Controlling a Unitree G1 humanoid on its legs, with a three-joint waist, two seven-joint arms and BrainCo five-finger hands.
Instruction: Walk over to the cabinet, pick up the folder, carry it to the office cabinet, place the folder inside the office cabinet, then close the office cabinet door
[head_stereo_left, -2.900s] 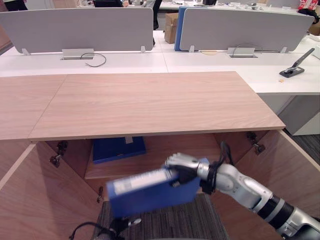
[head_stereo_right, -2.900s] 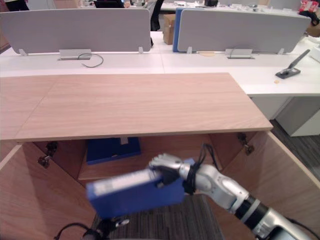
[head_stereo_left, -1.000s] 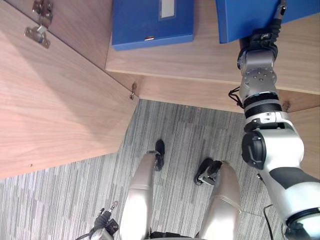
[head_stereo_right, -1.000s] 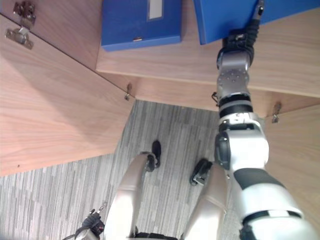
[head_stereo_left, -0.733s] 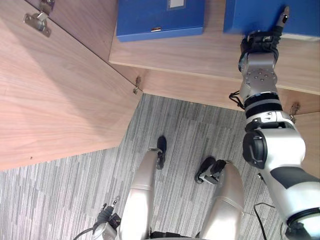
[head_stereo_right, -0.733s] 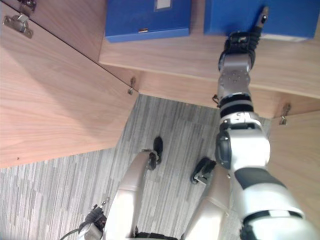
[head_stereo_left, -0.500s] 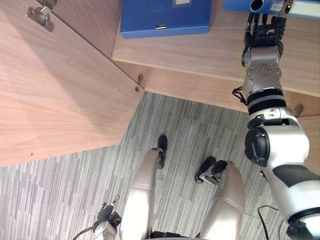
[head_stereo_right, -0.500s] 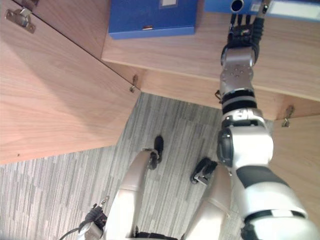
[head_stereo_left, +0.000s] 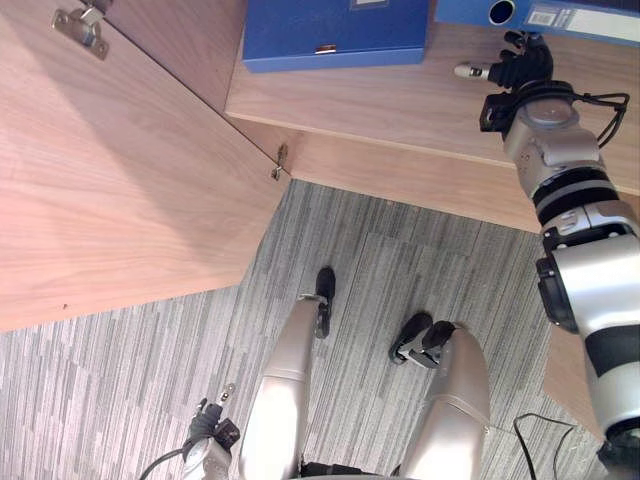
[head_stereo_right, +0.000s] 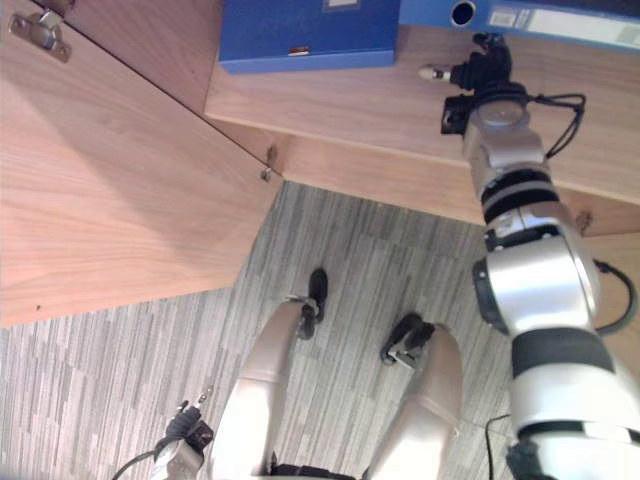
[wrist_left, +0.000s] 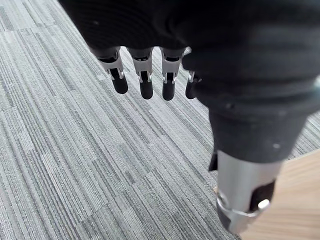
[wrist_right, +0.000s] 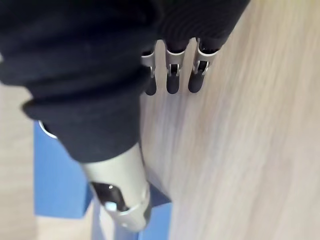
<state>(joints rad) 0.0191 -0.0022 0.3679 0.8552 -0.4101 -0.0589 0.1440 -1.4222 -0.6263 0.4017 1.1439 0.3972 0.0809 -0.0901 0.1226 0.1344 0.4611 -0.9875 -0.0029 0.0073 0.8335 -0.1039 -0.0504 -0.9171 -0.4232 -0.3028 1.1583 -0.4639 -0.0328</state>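
Hovering over the wooden shelf of the office cabinet, the right hand is open, fingers straight, thumb stuck out sideways, holding nothing. Just past its fingertips sits the blue folder, inside the cabinet on that shelf; I cannot tell whether they touch it. The folder's long axis runs side to side along the shelf, its spine turned out toward the robot, with a round finger hole at the left end and a white label beside it. Just to its left lies a second blue folder. Further left stands the open cabinet door. The left hand hangs over grey carpet, fingers relaxed.
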